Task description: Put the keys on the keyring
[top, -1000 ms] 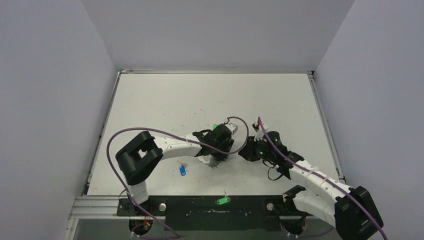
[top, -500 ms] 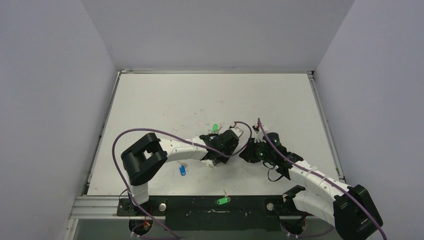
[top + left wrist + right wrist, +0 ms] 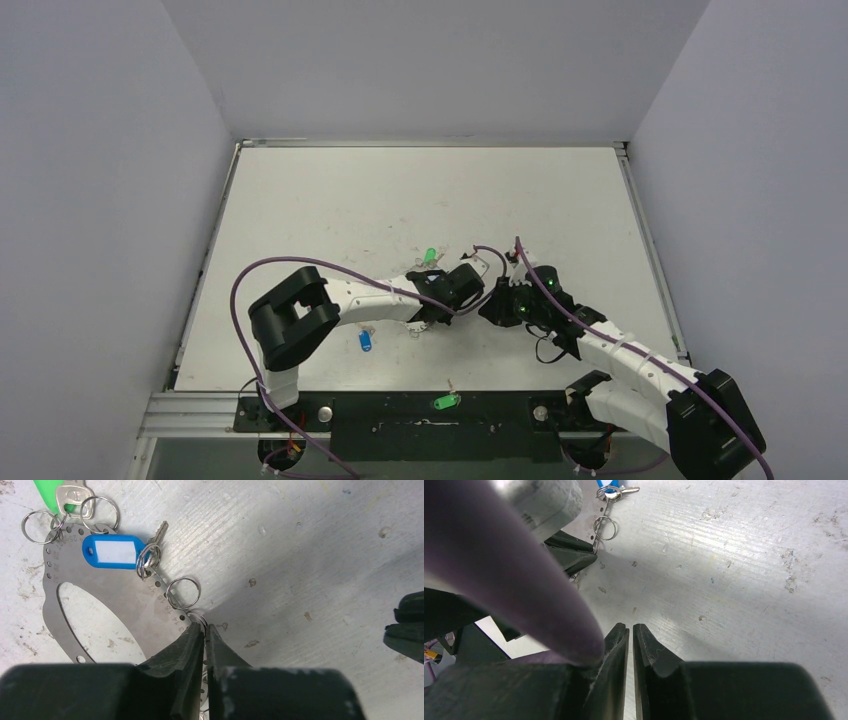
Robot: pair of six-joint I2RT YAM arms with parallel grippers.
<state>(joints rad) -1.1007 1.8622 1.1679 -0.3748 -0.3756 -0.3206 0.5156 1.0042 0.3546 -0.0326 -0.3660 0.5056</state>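
2 grippers sit low over the table [image 3: 400, 190], close together at its near middle. In the left wrist view the left gripper [image 3: 205, 629] has its jaws drawn almost together, with only a thin slit between them. Their tips meet a small ring [image 3: 197, 617] on the rim of the keyring [image 3: 125, 597]. We cannot tell whether that ring is actually pinched.

The keyring lies flat on the table and fills the left half of that frame. It is a flat silvery hoop with a row of small holes and stamped numbers along its edge. A blue key [image 3: 115, 552] hangs from the rim at upper left of the frame. A green key [image 3: 50, 492] rests at the top left corner, partly cut off. 3 more empty rings dangle along the same rim.

The right gripper [image 3: 630, 629] is closed with nothing between its jaws. It hovers over bare table just right of the left one. A purple cable [image 3: 514, 570] blocks the upper left of its view.

From above, a loose blue key [image 3: 365, 341] lies under the left arm. A 2nd green key [image 3: 445, 403] rests on the black rail [image 3: 380, 425] at bottom center.
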